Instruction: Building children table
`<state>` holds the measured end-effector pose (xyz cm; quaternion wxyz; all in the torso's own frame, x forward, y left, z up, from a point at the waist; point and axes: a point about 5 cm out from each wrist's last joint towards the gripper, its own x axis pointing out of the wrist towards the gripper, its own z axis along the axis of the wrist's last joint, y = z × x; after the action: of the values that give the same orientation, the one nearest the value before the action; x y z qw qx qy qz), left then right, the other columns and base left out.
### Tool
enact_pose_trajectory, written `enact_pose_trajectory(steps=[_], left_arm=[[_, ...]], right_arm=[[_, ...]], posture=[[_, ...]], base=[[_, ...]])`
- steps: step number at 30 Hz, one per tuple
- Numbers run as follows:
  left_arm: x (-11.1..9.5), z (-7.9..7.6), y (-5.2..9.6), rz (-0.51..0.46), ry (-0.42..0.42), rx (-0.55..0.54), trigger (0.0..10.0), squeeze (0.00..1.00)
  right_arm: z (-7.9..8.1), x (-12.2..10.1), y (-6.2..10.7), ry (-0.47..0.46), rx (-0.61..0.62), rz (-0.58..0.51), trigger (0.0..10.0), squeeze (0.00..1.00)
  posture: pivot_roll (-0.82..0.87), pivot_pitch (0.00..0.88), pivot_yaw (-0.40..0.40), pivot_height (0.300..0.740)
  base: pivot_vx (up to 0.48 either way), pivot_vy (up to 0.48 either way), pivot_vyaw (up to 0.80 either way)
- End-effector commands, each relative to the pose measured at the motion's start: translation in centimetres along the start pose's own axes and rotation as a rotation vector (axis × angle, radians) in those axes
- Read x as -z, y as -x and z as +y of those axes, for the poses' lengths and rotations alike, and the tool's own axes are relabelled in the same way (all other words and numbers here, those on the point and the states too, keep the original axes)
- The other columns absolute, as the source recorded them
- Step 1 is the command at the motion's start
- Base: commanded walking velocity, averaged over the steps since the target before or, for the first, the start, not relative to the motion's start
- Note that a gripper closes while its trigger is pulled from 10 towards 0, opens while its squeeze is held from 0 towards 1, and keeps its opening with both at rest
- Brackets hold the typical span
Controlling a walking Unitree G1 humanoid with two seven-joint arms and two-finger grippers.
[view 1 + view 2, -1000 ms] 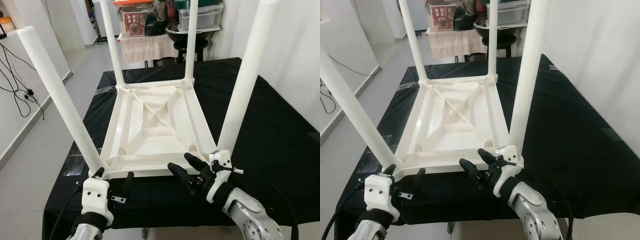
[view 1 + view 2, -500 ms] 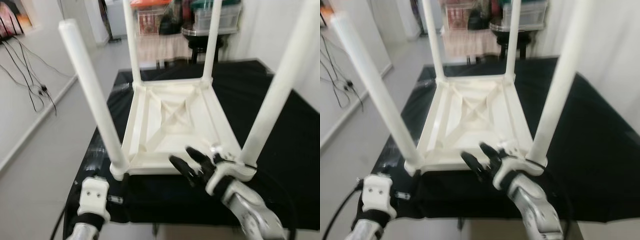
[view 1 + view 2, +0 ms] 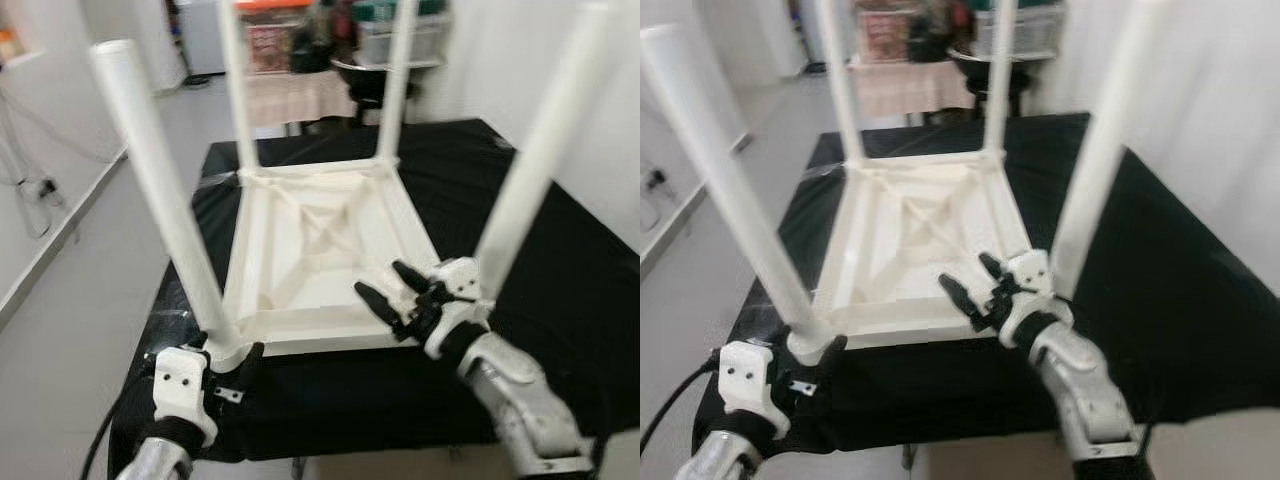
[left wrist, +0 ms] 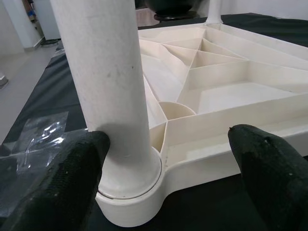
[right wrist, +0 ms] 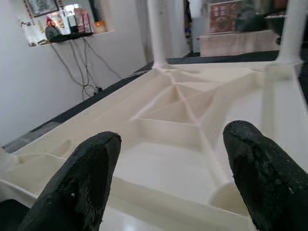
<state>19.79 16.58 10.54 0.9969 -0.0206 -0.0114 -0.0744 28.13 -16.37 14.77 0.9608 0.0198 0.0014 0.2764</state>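
A white plastic children's table [image 3: 262,262] lies upside down on the black-covered worktop [image 3: 560,290], its four legs pointing up. My left gripper [image 3: 222,352] is open at the foot of the near-left leg [image 3: 160,190]; in the left wrist view that leg [image 4: 106,86] stands just inside one finger [image 4: 72,178], with the table's corner between the fingers. My right gripper [image 3: 380,280] hovers open over the table's near rim, beside the near-right leg [image 3: 540,150]. The right wrist view looks across the ribbed underside [image 5: 183,110] with nothing between the fingers.
A clear plastic bag [image 4: 38,139] lies on the black cloth by the near-left corner. Behind the worktop stand a black stool with a bowl [image 3: 370,75] and shelves with boxes [image 3: 270,40]. Cables hang against the wall at left [image 3: 35,190]. A white wall is close on the right.
The camera has shifted and the picture is blurred. My right gripper has risen and moved forward from the near rim to above the underside. The left gripper stays at the near-left leg's foot.
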Motion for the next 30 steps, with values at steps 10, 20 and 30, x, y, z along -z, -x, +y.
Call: enact_pose_trajectory(steps=[10,20,30], left_arm=[[-0.8,3.3,0.0,-0.011,-0.118,-0.165,10.0,0.0],[-0.3,4.1,0.8,0.014,-0.12,-0.205,10.0,0.0],[-0.2,4.7,-0.2,0.013,-0.09,-0.198,10.0,0.0]], right_arm=[[1.8,-0.9,2.8,0.048,-0.364,0.058,10.0,0.0],[-4.3,-1.7,8.6,0.214,-0.362,0.443,10.0,0.0],[-9.2,-9.0,10.4,0.439,-0.139,0.464,10.0,0.0]], posture=[[-0.08,0.0,0.044,0.74],[-0.09,0.0,0.045,0.74],[-0.11,0.0,0.049,0.74]], base=[[0.0,0.0,0.0],[0.0,0.0,0.0],[0.0,0.0,0.0]])
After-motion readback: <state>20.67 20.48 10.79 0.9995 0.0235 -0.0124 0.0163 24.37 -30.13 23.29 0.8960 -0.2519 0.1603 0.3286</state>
